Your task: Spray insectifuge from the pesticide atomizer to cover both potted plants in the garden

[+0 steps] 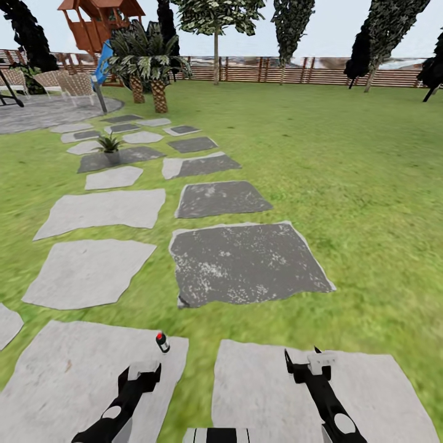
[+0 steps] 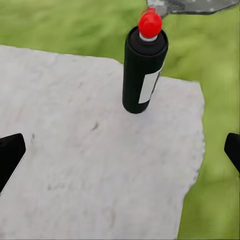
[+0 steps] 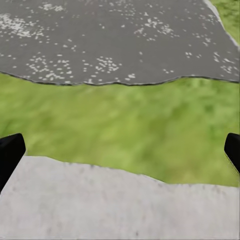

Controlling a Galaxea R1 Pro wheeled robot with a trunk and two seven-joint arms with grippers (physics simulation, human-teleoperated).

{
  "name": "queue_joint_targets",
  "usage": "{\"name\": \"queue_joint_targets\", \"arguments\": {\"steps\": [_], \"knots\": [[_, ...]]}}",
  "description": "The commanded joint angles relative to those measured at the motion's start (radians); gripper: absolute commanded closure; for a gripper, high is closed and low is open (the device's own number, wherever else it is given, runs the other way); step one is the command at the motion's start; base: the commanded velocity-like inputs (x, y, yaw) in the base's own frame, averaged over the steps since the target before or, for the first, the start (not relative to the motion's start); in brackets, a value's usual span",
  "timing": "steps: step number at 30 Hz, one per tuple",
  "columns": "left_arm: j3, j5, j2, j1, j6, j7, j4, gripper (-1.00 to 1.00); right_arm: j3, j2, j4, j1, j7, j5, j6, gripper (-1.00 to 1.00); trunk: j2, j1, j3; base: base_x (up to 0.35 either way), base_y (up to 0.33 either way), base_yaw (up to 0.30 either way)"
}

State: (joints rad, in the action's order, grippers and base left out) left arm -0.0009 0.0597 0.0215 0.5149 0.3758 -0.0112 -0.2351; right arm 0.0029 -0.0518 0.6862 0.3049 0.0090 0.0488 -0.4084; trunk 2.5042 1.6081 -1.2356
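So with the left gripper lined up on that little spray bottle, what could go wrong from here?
1. The pesticide atomizer stands upright, narrow and tall, near the corner of a pale stepping stone. A finger nudging it as the open left gripper advances could tip it onto the grass.
2. The left fingers sit wide apart with the bottle off centre toward one side, so closing may push rather than clamp it.
3. A potted plant is far up the path, so carrying is long.

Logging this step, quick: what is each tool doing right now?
Left tool: open, empty, just short of the spray bottle standing on the stone slab.
Right tool: open, empty, over another stone slab.
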Motion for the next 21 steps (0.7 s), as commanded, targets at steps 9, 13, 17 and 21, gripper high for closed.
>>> {"name": "queue_joint_targets", "arguments": {"steps": [9, 13, 17, 21], "knots": [[-0.001, 0.006, 0.000, 0.000, 0.003, 0.000, 0.003, -1.00, 0.000, 0.000, -0.001, 0.000, 0.000, 0.005, -0.003, -1.00, 0.000, 0.000, -0.001, 0.118, -0.024, 0.000], [-0.001, 0.006, 0.000, 0.000, 0.003, 0.000, 0.002, -1.00, 0.000, 0.000, -0.001, 0.000, 0.000, 0.005, -0.003, -1.00, 0.000, 0.000, -0.001, 0.192, -0.167, 0.000], [-0.001, 0.006, 0.000, 0.000, 0.003, 0.000, 0.003, -1.00, 0.000, 0.000, -0.001, 0.000, 0.000, 0.005, -0.003, -1.00, 0.000, 0.000, -0.001, 0.205, -0.174, 0.000], [-0.001, 0.007, 0.000, -0.001, 0.004, 0.000, 0.003, -1.00, 0.000, 0.000, -0.001, 0.000, 0.000, 0.005, -0.003, -1.00, 0.000, 0.000, -0.001, 0.076, -0.057, 0.000]]}}
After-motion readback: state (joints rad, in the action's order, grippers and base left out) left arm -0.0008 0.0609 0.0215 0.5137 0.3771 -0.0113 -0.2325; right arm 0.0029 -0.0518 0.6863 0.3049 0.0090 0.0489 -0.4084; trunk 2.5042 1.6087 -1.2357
